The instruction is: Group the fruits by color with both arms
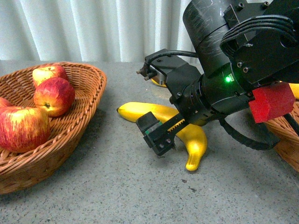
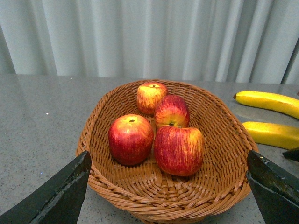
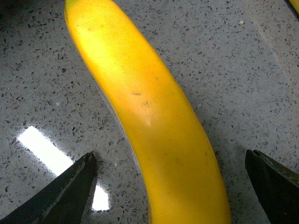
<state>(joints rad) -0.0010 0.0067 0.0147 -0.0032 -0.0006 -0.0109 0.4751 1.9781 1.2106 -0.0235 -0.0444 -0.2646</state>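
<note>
Jaws of right end effector (image 3: 168, 158) apart over banana (image 3: 154, 116) (left end effector (image 2: 168, 158) apart too, before apples (image 2: 131, 139))

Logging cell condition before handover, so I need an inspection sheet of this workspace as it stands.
Surface: grey speckled tabletop, a few dark specks.
Job's things: four apples in the left basket; at least two bananas lying on the table; something yellow at the right basket, too cut off to identify.
Clutter: nothing seen.
Grippers: right gripper open, jaws either side of a banana; left gripper open, empty, facing the apples.
Cables: black cable looping below the right arm, close to the table.
Surroundings: pale pleated curtain behind.
</note>
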